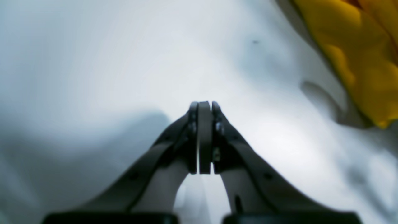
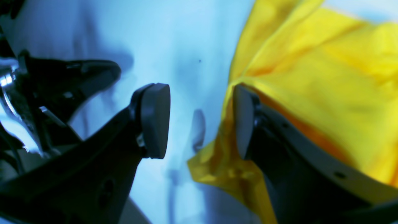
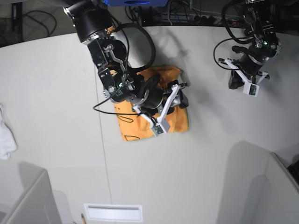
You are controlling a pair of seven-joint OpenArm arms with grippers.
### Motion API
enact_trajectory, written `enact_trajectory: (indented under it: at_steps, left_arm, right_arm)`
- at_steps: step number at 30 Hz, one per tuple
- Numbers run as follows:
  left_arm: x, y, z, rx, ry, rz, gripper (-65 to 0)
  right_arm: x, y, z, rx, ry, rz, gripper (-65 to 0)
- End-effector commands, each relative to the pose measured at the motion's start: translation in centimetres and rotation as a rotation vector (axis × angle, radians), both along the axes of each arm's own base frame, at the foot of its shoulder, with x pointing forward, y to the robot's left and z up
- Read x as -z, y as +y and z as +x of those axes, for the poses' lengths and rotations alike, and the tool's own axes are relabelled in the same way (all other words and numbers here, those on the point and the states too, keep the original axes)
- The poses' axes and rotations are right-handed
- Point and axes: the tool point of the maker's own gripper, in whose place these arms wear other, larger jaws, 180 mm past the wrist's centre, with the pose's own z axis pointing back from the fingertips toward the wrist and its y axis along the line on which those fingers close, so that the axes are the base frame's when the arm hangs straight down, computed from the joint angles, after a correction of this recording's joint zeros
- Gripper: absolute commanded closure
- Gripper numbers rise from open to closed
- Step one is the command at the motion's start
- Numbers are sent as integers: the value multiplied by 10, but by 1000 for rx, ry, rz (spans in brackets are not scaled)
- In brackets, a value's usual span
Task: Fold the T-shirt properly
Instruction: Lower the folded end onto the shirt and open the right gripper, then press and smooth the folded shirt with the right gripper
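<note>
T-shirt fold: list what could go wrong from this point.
1. The right gripper stands open with both pads in the air above the T-shirt; a poor grasp could drag that fabric and disturb the fold.
2. The shirt looks bunched rather than flat, its lower left corner sticking out, so the fold may end up uneven.
3. The left gripper is shut and far off over bare table, so it likely cannot pin the cloth if it shifts.

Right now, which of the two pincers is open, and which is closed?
The right pincer, over the orange-yellow T-shirt, is open, with a clear gap between its pads. The left pincer, off over bare table, is shut tight.
</note>
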Motion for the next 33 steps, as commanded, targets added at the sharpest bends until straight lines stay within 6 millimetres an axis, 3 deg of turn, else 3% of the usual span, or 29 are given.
enact_trajectory:
  at_steps: [1, 5, 7, 9, 10, 14, 18, 27, 33]
  left_arm:
    - [-12, 11, 4, -14, -42, 16, 0]
    - [-19, 38, -2, -85, -54, 39, 0]
    - [-24, 46, -4, -116, -70, 20, 0]
    - [-28, 48, -9, -118, -86, -8, 0]
    - [-31, 47, -9, -110, -99, -27, 0]
    - [-33, 45, -10, -101, -109, -44, 0]
    - [-33, 44, -11, -103, -106, -45, 0]
    - [-29, 45, -17, -105, -89, -45, 0]
    - [-30, 44, -17, -101, -93, -46, 0]
  right_arm:
    - [-19, -10, 15, 28, -73, 13, -305]
    - [-40, -48, 22, 106, -149, 13, -291]
    - [-47, -70, 29, 161, -177, 5, -206]
    - [-45, -91, 39, 212, -182, -14, -65]
    - [-41, -100, 44, 237, -173, -25, 0]
    - [-8, -124, 56, 295, -82, -70, 0]
    - [28, -134, 52, 301, 13, -120, 0]
    - [47, -129, 35, 285, 73, -133, 0]
    - [47, -77, 18, 164, 82, -102, 0]
